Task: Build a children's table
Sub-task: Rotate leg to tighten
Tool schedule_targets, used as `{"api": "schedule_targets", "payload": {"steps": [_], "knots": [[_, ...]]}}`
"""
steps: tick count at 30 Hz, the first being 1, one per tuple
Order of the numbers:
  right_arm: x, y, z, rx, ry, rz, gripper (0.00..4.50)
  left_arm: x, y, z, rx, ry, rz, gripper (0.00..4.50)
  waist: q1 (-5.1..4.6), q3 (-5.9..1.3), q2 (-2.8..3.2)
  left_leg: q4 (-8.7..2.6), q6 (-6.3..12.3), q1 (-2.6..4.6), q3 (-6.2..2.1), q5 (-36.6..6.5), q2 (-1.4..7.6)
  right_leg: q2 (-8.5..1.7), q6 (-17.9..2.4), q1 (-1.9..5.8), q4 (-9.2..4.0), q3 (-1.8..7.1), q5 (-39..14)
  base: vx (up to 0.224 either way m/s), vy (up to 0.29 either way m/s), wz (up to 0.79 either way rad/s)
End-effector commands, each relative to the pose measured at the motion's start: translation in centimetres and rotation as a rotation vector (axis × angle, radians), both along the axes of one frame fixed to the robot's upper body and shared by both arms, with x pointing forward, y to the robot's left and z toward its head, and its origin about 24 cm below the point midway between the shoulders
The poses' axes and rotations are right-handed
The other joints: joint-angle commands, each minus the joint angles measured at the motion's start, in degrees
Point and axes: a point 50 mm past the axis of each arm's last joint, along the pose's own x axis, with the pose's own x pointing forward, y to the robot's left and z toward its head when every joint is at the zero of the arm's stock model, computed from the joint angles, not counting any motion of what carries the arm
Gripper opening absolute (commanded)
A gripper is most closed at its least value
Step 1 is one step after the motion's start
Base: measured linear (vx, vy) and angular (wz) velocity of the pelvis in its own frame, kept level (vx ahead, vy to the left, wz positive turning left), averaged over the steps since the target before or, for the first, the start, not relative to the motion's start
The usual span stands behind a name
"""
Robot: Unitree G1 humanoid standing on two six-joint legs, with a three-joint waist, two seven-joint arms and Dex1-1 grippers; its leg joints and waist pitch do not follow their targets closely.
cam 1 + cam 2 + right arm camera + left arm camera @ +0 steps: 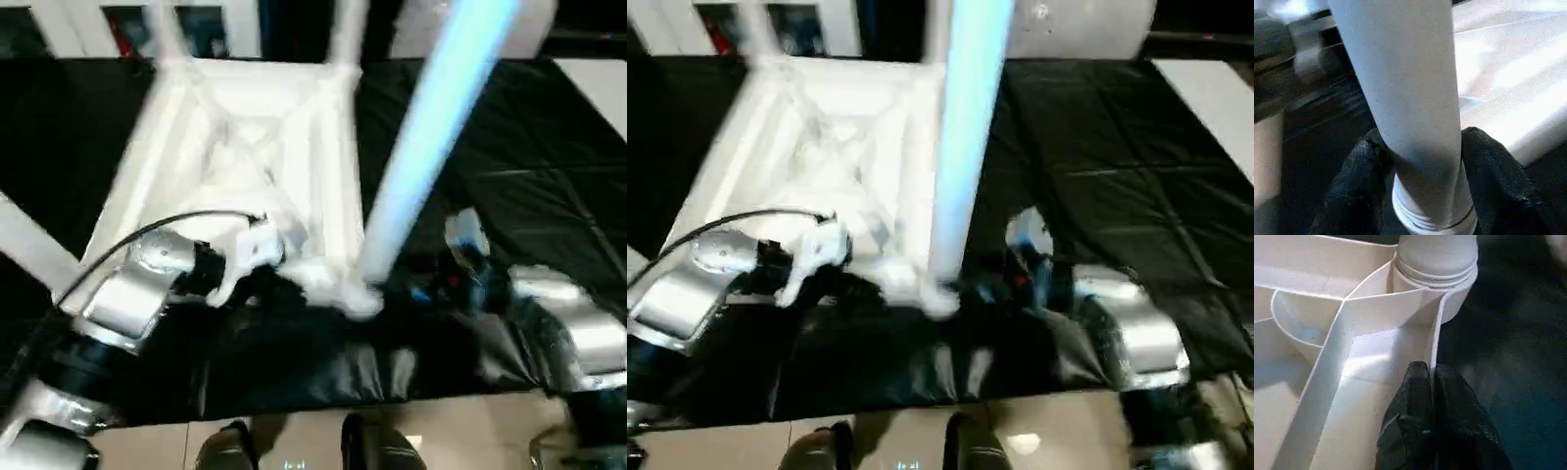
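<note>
Nearest the robot, a strip of pale floor (294,441) shows below the edge of a table draped in black sheeting (509,196).

On that table, at the near edge, the left gripper (1432,377) has its jaws pinched narrow on the thin side wall of the upturned white tabletop (245,137), right beside a corner socket. The right gripper (1420,161) has its jaws around the base of a white leg (431,137), one black finger (1359,181) pressed to each side of it. That leg rises from the tabletop's near right corner socket (338,284) and leans toward the camera.

Farther back, the ribbed underside of the tabletop stretches across the middle of the table. Two more legs stand at its far corners, and a fourth angles off at the left. Beyond them stands a white cabinet (118,24).

Risk, as a judgement: the leg looks tilted and may not be fully seated. If the right jaws let go too soon, or twist it off-axis, it could bind or topple out. The light tabletop could also skid on the slick sheeting if the left grip slips.

The left wrist view shows the leg's ringed collar (1437,269) in the socket; the head views blur this. The right wrist view shows the fingers' contact with the leg.
</note>
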Motion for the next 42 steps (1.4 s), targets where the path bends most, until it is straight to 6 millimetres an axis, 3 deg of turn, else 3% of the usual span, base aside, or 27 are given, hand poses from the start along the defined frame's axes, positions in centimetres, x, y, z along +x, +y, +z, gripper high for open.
{"api": "schedule_targets", "payload": {"steps": [1,2,4,7,8,10,11,15,19,22,24,25,26,29,30,34,37,39,42], "knots": [[-0.4,3.4,-0.3,0.034,0.046,0.030,1.94,-0.7,-3.5,0.1,-0.091,0.001,-0.032,0.00,0.08,-2.77,-0.63,-4.43,0.51,0.39,-1.30,-16.4,1.12,-3.07,-7.4,2.85,-5.31,2.11,-32.0,0.000,0.000,0.00],[0.2,5.3,0.0,0.080,0.054,-0.129,1.93,-0.4,-5.3,0.2,-0.125,-0.017,0.063,0.00,-0.68,-2.77,-0.53,-4.41,0.22,0.49,-1.44,-17.0,1.06,-3.09,-6.3,2.40,-5.79,2.00,-33.6,0.000,0.000,0.00],[0.4,5.9,0.1,0.097,0.068,-0.200,1.93,-0.3,-6.0,0.2,-0.133,-0.026,0.094,0.00,-1.09,-3.15,-0.54,-4.42,0.41,0.08,-1.61,-15.3,0.95,-3.06,-5.9,2.82,-5.53,1.92,-31.0,0.000,0.000,0.00],[0.6,6.9,0.1,0.113,0.093,-0.305,1.93,-0.1,-6.7,0.3,-0.141,-0.044,0.147,0.00,-1.25,-3.13,-0.47,-4.43,1.19,0.45,-1.29,-15.1,1.01,-2.68,-6.3,2.42,-5.59,2.02,-26.7,0.000,0.000,0.00],[0.6,7.8,0.2,0.139,0.109,-0.374,1.93,-0.1,-7.5,0.3,-0.148,-0.059,0.191,0.00,-1.19,-2.97,0.04,-4.36,1.49,0.73,-1.00,-15.0,1.01,-2.45,-6.9,2.04,-5.50,2.20,-24.2,0.000,0.000,0.00],[0.5,8.2,0.3,0.156,0.113,-0.400,1.93,-0.1,-7.8,0.3,-0.155,-0.064,0.209,0.00,-1.23,-3.23,-0.07,-4.39,1.17,0.62,-0.93,-14.0,0.98,-2.32,-7.8,2.44,-5.11,2.14,-20.2,0.000,0.000,0.00],[0.5,8.1,0.4,0.168,0.114,-0.422,2.28,-0.1,-7.9,0.4,-0.154,-0.067,0.217,0.00,-1.21,-3.34,0.16,-4.39,1.33,0.72,-0.87,-13.1,1.09,-2.22,-8.4,2.52,-4.85,2.19,-17.0,0.000,0.000,0.00],[0.2,6.9,0.3,0.157,0.099,-0.450,2.52,-0.3,-7.8,0.4,-0.152,-0.073,0.208,0.00,-0.95,-3.52,0.13,-4.12,2.86,0.59,-0.59,-9.6,0.92,-2.11,-10.4,3.02,-4.18,2.26,-8.9,0.000,0.000,0.00],[0.0,3.9,0.5,0.078,-0.001,-0.316,3.00,-1.1,-6.8,0.3,-0.150,-0.071,0.112,0.00,-0.71,-3.68,0.27,-3.82,4.55,0.50,-0.53,-7.6,0.95,-2.25,-12.5,3.63,-3.71,2.24,-4.5,0.000,0.000,0.00],[-0.2,2.2,0.8,0.057,-0.026,-0.230,3.25,-1.3,-5.9,0.1,-0.131,-0.061,0.072,0.00,-0.53,-3.41,0.10,-3.69,6.59,0.47,-0.43,-8.2,0.99,-2.44,-13.5,3.82,-3.88,2.29,-6.6,0.000,0.000,0.00],[-0.3,1.9,0.9,0.052,-0.030,-0.212,3.44,-1.4,-5.7,0.0,-0.126,-0.056,0.070,0.00,-0.57,-3.34,0.27,-3.70,6.43,0.48,-0.46,-7.9,1.09,-2.56,-13.7,3.65,-4.01,2.25,-8.6,0.000,0.000,0.00],[-0.6,1.4,0.8,0.015,-0.046,-0.149,3.51,-1.5,-5.4,0.0,-0.119,-0.053,0.046,0.00,-0.60,-3.64,0.22,-3.59,6.30,0.61,-0.44,-7.8,1.10,-2.54,-13.8,3.74,-3.96,2.25,-9.0,0.000,0.000,0.00],[-1.5,0.4,0.6,-0.082,-0.068,0.027,3.57,-1.9,-4.5,0.0,-0.105,-0.048,-0.057,0.00,-0.49,-3.71,0.19,-3.53,6.41,0.60,-0.50,-7.9,1.08,-2.55,-13.7,3.90,-3.97,2.23,-9.6,0.000,0.000,0.00],[-1.8,-0.2,0.6,-0.107,-0.066,0.129,3.57,-2.3,-3.7,0.0,-0.087,-0.025,-0.121,0.00,-0.34,-3.72,0.36,-3.36,8.00,0.75,-0.38,-7.1,1.31,-2.58,-14.9,3.76,-3.53,2.34,-6.6,0.000,0.000,0.00],[-1.8,-0.4,0.8,-0.100,-0.060,0.187,3.57,-2.4,-3.3,0.0,-0.086,-0.018,-0.172,0.00,-0.25,-3.82,0.13,-3.27,8.37,0.76,-0.34,-6.9,1.27,-2.60,-15.4,3.77,-3.53,2.27,-6.4,0.000,0.000,0.00],[-1.9,-0.9,0.8,-0.096,-0.035,0.332,3.57,-2.8,-2.0,-0.2,-0.041,0.015,-0.282,0.00,0.37,-3.91,0.10,-3.24,8.39,1.09,-0.39,-7.4,1.40,-2.65,-15.9,3.57,-3.36,2.22,-9.0,0.000,0.000,0.00],[-2.1,-1.0,0.6,-0.103,-0.008,0.422,3.57,-2.7,-1.2,-0.5,0.005,0.021,-0.316,0.00,0.71,-3.90,0.20,-3.17,8.49,1.40,-0.26,-6.8,1.62,-2.62,-16.5,3.33,-3.19,2.33,-7.9,0.000,0.000,0.00],[-2.0,-1.0,0.7,-0.111,0.003,0.497,3.42,-2.5,-0.4,-0.6,0.050,0.030,-0.361,0.00,1.41,-4.01,-0.05,-3.01,8.70,1.53,-0.13,-6.2,1.60,-2.64,-16.5,3.25,-3.02,2.39,-7.8,0.000,0.000,0.00],[-1.7,-1.0,0.8,-0.111,0.010,0.537,3.05,-2.4,-0.1,-0.6,0.075,0.032,-0.395,0.00,1.66,-3.96,-0.20,-3.01,7.97,1.35,-0.15,-6.8,1.61,-2.80,-16.3,3.34,-2.98,2.43,-9.1,0.000,0.000,0.00]]}}
